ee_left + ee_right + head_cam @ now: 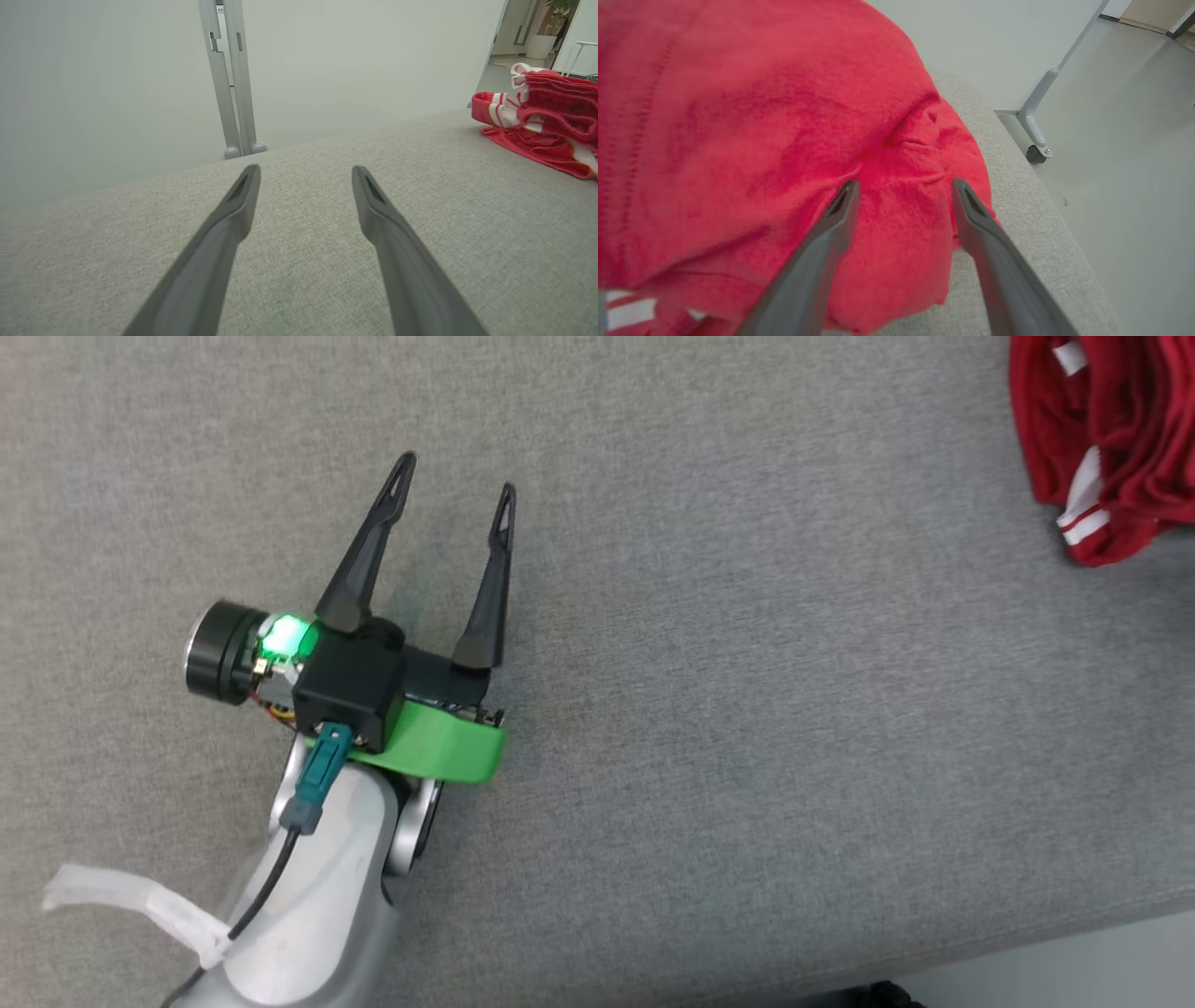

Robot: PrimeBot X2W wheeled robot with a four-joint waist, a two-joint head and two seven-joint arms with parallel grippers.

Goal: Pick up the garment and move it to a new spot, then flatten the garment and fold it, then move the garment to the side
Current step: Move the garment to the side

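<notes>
A folded red garment with white stripes lies in a layered stack at the far right of the grey fabric surface; the left wrist view has the garment off at the right. My left gripper hovers open over bare fabric at the left, well away from it, nothing between its fingers. In the right wrist view my right gripper is open, fingers spread right over a fold of the red garment near the surface's edge; whether the tips touch the cloth is unclear.
The grey surface ends at a front edge with pale floor beyond. A wheeled metal stand leg sits on the floor beside the right edge. A grey post rises behind the far edge, before a white wall.
</notes>
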